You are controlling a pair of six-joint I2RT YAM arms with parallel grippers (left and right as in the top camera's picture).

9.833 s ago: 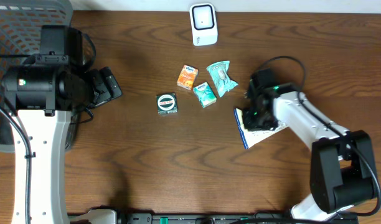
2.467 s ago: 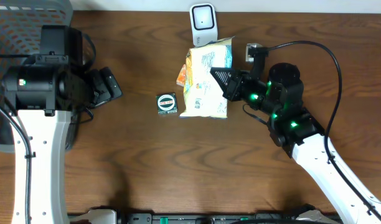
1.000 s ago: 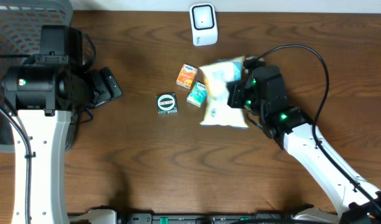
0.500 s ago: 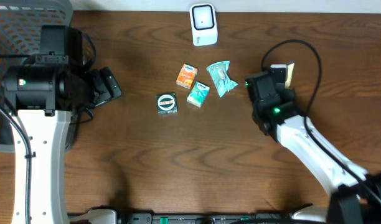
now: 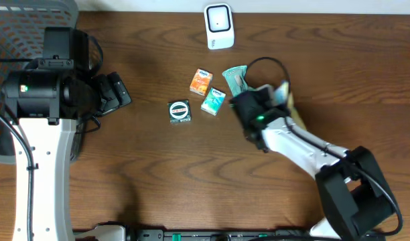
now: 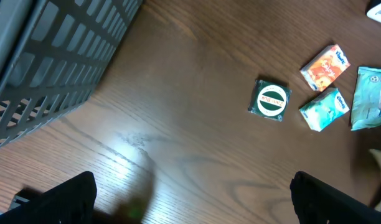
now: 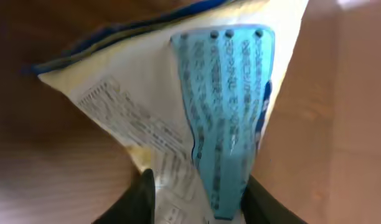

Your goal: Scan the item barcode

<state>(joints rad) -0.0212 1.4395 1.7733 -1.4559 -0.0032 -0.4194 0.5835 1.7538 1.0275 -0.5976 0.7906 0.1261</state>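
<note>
Pale yellow crinkly plastic with a blue panel of small print fills the right wrist view. This is the snack bag (image 7: 221, 112), lying between the two dark fingers (image 7: 144, 193) of the right gripper (image 7: 200, 186). Whether they pinch it or merely flank it, I cannot tell. From overhead only a sliver of the bag peeks out beside that arm, below and to the right of the white barcode scanner (image 5: 218, 25).

The left wrist view shows the left gripper (image 6: 190, 182) spread wide with nothing between its fingers, above the brown wooden table (image 6: 178, 124). It also shows four small items that lie just below the scanner:
- a dark green square packet with a round white label (image 6: 270, 100)
- an orange packet (image 6: 326, 67)
- a small teal packet (image 6: 324, 109)
- a pale teal pouch (image 6: 372, 98)

The grey mesh basket (image 6: 47, 56) stands well left of the scanner. The wrist view gives only its outer wall, and from overhead the arm covers most of it, so I cannot tell what it holds.
</note>
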